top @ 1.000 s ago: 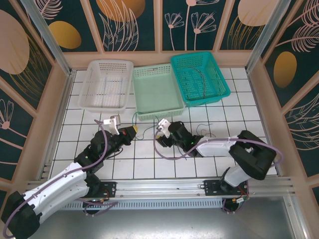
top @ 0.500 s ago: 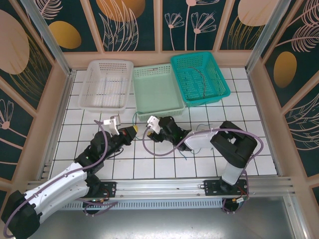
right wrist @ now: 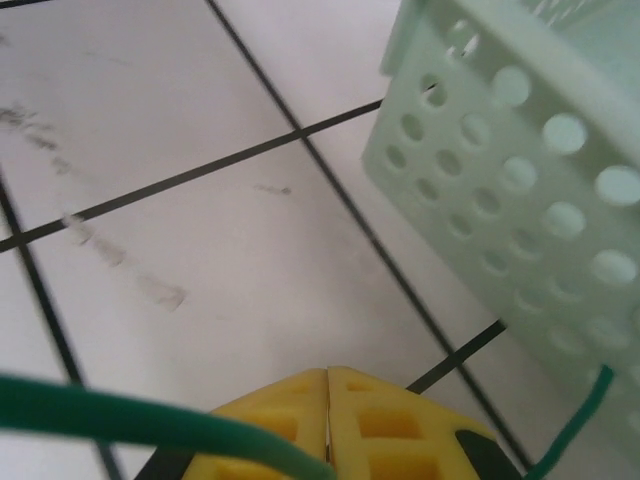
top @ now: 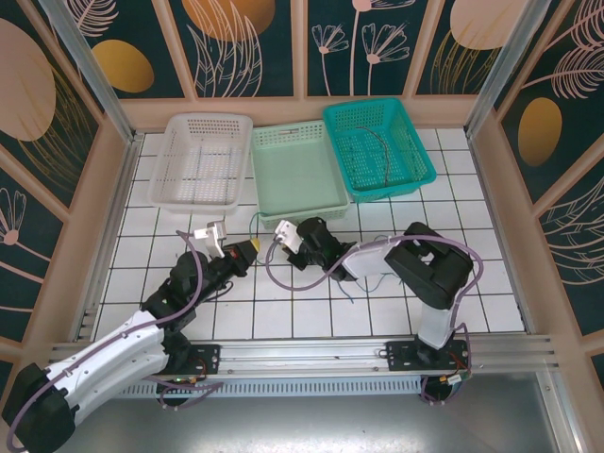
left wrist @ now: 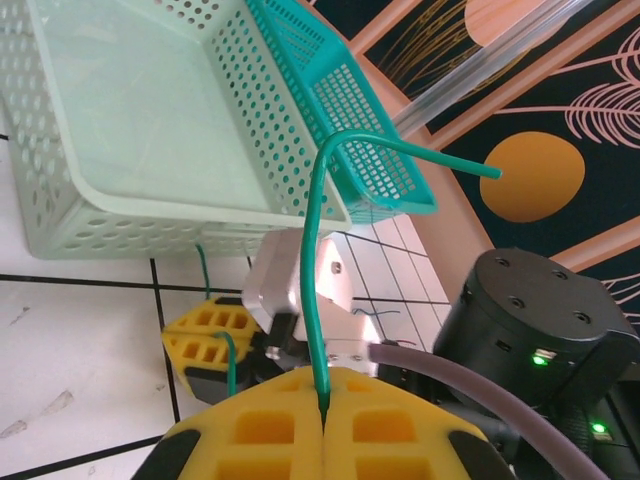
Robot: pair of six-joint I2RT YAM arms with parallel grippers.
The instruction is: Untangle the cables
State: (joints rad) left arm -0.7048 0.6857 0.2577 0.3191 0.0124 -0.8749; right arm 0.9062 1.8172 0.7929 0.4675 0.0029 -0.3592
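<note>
- The left claw (top: 248, 251) is raised well above the white-tiled tabletop (top: 472, 217), just in front of the mint-green basket (top: 297, 175).
- In the left wrist view its yellow pads (left wrist: 260, 435) are pressed together on a green cable (left wrist: 312, 250), which is pinched at the seam between them.
- From that pinch the green cable rises upright, then bends over towards the teal basket (left wrist: 340, 110). Its free end hangs in the air, touching nothing.
- The right claw (right wrist: 328, 420) faces the left claw at close range, near the front wall of the mint-green basket. In the left wrist view its yellow fingers (left wrist: 205, 335) sit under a white camera mount (left wrist: 290, 290).
- The right claw's pads are shut flat against each other, and a green strand (right wrist: 150, 420) runs in from the left and meets their seam, so it is held there.
- I cannot tell whether this green strand is part of the cable in the left claw or a separate one.
- A further short piece of green (right wrist: 575, 420) shows against the basket's perforated wall.
- Three baskets stand side by side at the far edge: a white basket (top: 203, 160), the mint-green one in the middle, and the teal one on the right.
- Dark cables (top: 376, 142) lie curled inside the teal basket.
- A thin loose wire (top: 351, 289) lies on the tiles just beside the right arm (top: 429, 269). Its colour is too fine to judge.
</note>
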